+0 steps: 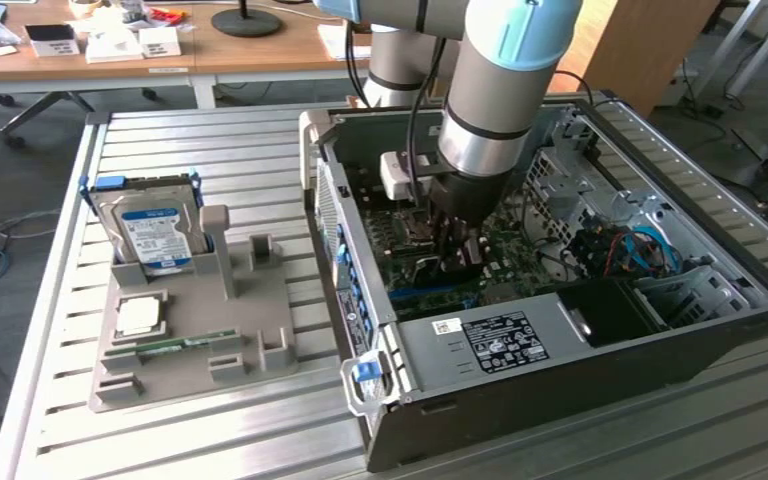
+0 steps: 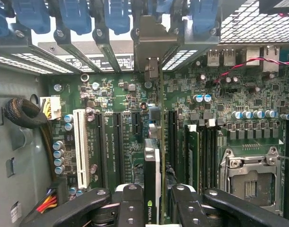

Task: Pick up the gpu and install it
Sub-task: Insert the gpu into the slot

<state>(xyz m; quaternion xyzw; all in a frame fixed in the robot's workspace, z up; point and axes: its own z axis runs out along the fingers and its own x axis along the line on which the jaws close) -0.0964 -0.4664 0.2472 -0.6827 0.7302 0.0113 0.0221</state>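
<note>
Wrist view: tool (image 2: 153, 208) grips gpu (image 2: 153, 165) between slots.

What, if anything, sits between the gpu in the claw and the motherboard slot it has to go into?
Nothing visible does. The claw is shut on the gpu, held edge-on inside the open computer case, directly over the motherboard. Its silver bracket already reaches the rear slot openings, and the slots beside it are bare.

Gripper (image 2: 153, 208): closed on the gpu (image 2: 153, 156), held edge-on between the jaws.
Bracket (image 2: 156, 42): silver, beyond the jaws, at the case's slot openings.
Motherboard (image 2: 111, 99): green, beneath the card.
</note>
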